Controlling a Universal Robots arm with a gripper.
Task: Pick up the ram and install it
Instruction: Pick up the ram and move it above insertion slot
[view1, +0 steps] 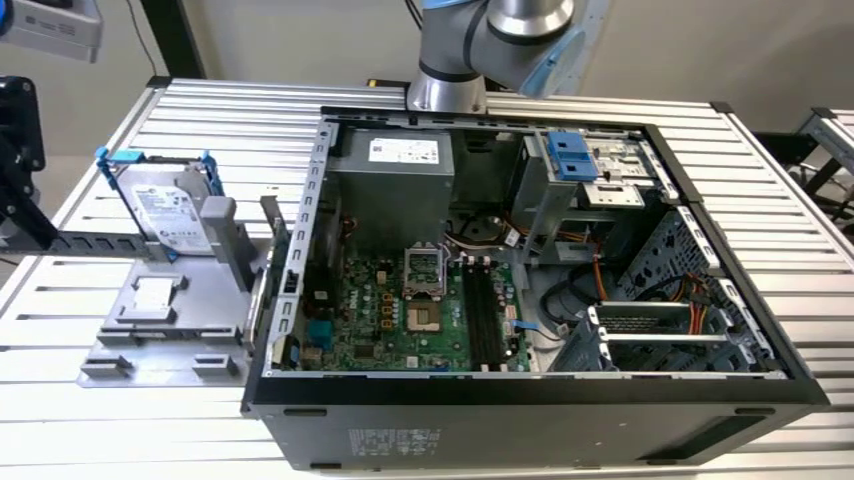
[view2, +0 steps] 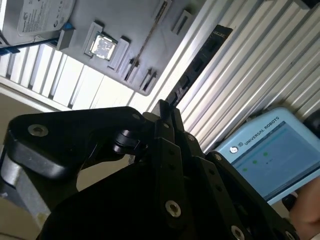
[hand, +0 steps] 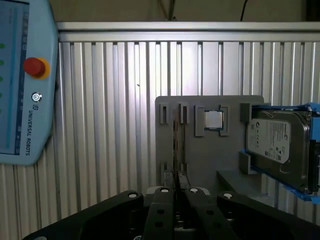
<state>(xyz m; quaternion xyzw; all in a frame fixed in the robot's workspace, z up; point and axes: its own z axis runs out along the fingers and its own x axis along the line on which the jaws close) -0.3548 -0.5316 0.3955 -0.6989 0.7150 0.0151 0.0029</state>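
Observation:
The ram (hand: 176, 142) is a thin dark stick held in my gripper, clear of the grey holder (hand: 200, 160). In the first wrist view it appears edge-on, held in my gripper's fingertips. The second wrist view shows the ram (view2: 148, 39) as a dark strip held in the black gripper (view2: 167, 112). The fingers are closed on the ram. In the exterior view the ram (view1: 275, 235) is held by the gripper at the left, outside the open computer case (view1: 534, 400). The motherboard's black slots (view1: 483, 320) lie inside the case.
On the holder are a silver hard drive (hand: 277, 145) in a blue frame and a square processor chip (hand: 213, 120). A blue teach pendant (hand: 22, 85) lies on the ribbed aluminium table (hand: 110, 125). A fingertip (view2: 306, 212) touches the pendant.

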